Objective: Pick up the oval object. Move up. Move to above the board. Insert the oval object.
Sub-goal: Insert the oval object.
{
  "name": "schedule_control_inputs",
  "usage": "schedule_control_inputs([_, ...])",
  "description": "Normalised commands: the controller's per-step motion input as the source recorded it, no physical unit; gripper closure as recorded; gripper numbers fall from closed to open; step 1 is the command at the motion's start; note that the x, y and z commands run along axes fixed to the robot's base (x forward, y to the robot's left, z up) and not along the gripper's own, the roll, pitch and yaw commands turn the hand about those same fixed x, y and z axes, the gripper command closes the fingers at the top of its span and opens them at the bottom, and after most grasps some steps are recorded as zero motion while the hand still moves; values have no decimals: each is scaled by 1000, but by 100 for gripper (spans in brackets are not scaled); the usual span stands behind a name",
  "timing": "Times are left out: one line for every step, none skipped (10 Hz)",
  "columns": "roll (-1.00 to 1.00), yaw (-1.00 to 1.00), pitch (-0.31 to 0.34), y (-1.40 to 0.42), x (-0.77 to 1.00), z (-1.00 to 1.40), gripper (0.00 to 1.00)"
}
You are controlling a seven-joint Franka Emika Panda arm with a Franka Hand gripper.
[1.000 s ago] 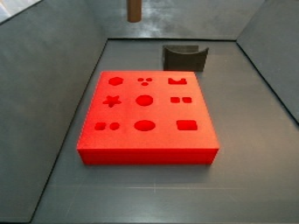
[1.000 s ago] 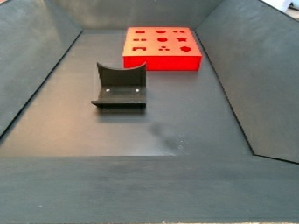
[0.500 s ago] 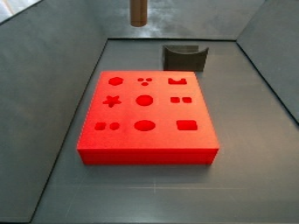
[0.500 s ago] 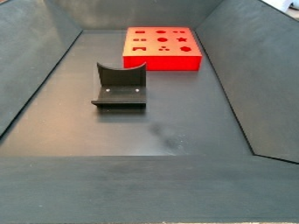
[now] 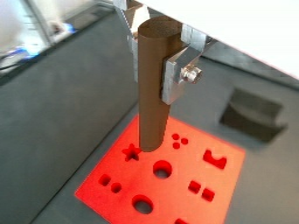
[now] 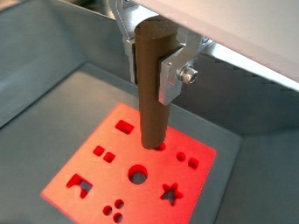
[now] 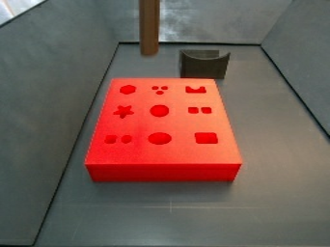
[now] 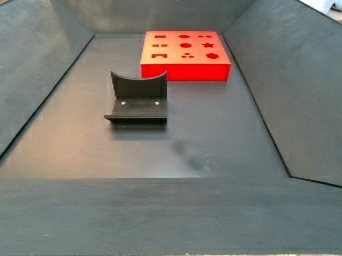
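Observation:
The oval object, a slender brown peg, hangs upright between my gripper's silver fingers, which are shut on its upper end; both wrist views show this. The red-orange board with shaped holes lies below the peg's lower end, also in a wrist view. In a side view only the peg shows, coming down from above, over the board's far edge; the gripper itself is out of frame. In a side view the board shows far off, with no peg or gripper in view.
A squat dark grey curved holder stands on the floor beyond the board, also seen in a side view and a wrist view. Sloping grey walls enclose the floor on all sides.
The peg has moved level: in the side view it now reaches much lower toward the board's far edge than before. Board and holder have not moved.

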Motion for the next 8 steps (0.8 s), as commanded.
schedule_control_inputs([0,-1000,-57,0,0,-720,100])
schedule_control_inputs([0,-1000,-34,0,0,-689,100])
schedule_control_inputs([0,-1000,-20,0,0,-674,100])
schedule_control_inputs([0,-1000,0,-11,0,-649,100])
schedule_control_inputs([23,-914,39,-214,0,-403,100])
schedule_control_inputs([99,-477,161,-526,60,-323,100])
schedule_control_inputs([154,-351,229,-571,74,-329,100])
schedule_control_inputs([147,-431,211,-554,0,-309,100])
